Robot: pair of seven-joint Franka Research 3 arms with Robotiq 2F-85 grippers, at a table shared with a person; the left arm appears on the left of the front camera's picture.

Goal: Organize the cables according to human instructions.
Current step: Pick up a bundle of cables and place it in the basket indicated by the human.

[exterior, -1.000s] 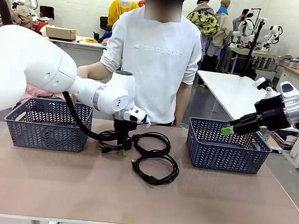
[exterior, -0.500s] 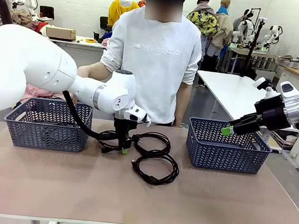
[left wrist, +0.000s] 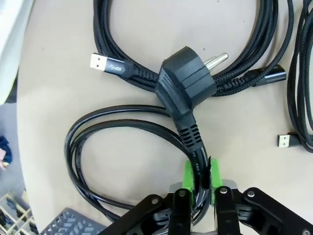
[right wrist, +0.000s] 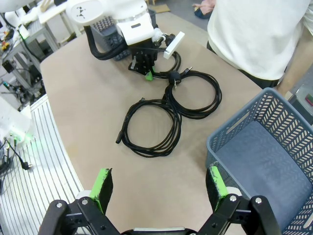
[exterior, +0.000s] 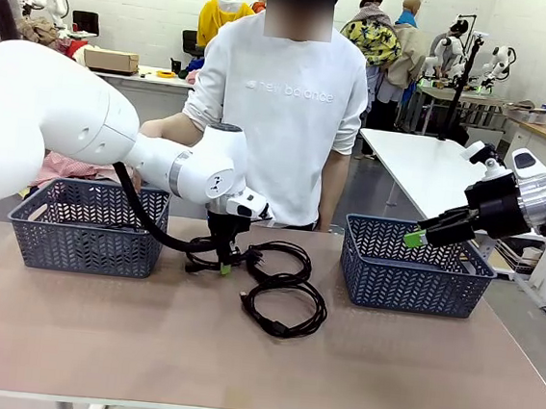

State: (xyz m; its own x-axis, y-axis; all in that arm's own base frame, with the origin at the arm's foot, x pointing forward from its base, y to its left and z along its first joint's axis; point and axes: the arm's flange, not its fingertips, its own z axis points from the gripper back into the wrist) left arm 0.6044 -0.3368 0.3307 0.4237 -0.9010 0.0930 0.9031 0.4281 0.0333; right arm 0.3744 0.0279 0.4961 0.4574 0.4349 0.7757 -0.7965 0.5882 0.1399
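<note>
Several black cables lie at the table's middle: one ring bundle (exterior: 282, 307) nearest me, another (exterior: 283, 256) behind it. My left gripper (exterior: 222, 266) points down over a third cord (exterior: 199, 248) just left of them. In the left wrist view its green pads (left wrist: 189, 172) are shut on that power cord (left wrist: 122, 134) just behind the black plug (left wrist: 186, 81). Braided USB cables (left wrist: 132, 73) lie under the plug. My right gripper (exterior: 415, 238) hangs open and holds nothing above the right basket; its fingers (right wrist: 102, 183) frame the bundles (right wrist: 149, 127).
A grey basket (exterior: 87, 230) stands at the back left and another (exterior: 411, 276) at the back right. A person (exterior: 288, 100) stands at the far edge, one arm reaching behind my left arm. The table's near half (exterior: 257, 367) is bare.
My left gripper's jaws have closed on the power cord behind the plug, and the gripper has risen slightly. The right arm has not moved.
</note>
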